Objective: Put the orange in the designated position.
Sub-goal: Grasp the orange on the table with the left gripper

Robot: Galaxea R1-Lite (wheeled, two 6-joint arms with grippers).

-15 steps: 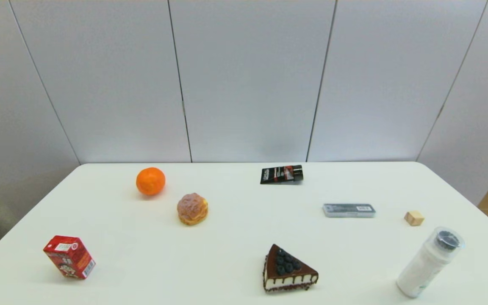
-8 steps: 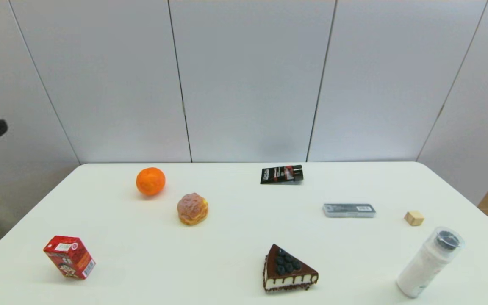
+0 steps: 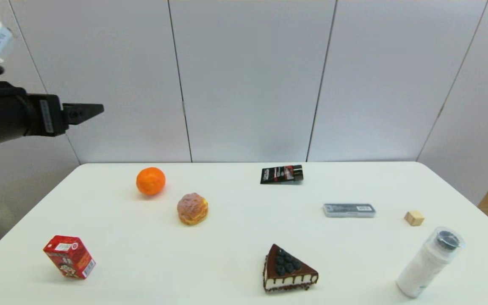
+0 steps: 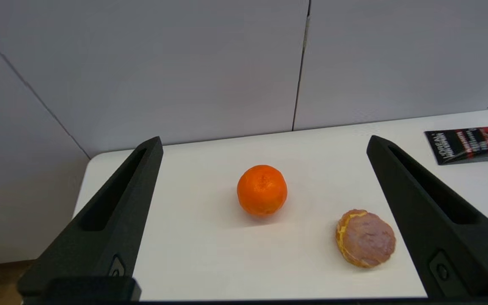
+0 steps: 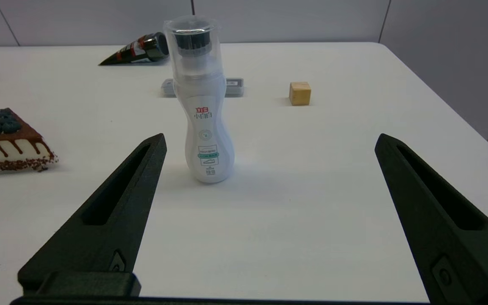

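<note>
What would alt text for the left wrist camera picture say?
The left gripper is open, its two black fingers framing an orange resting on the white table, well short of it. A cream puff lies nearby, and a black tube farther off.

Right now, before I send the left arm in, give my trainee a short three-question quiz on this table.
1. True or false: the left gripper is shut on the orange.
2. Which lies nearest the orange? A) cream puff B) cake slice C) wooden cube
3. Fill in: the white bottle in front of the right gripper stands ____.

Key: 1 false, it is open and raised left of the table. 2 A. 3 upright.
</note>
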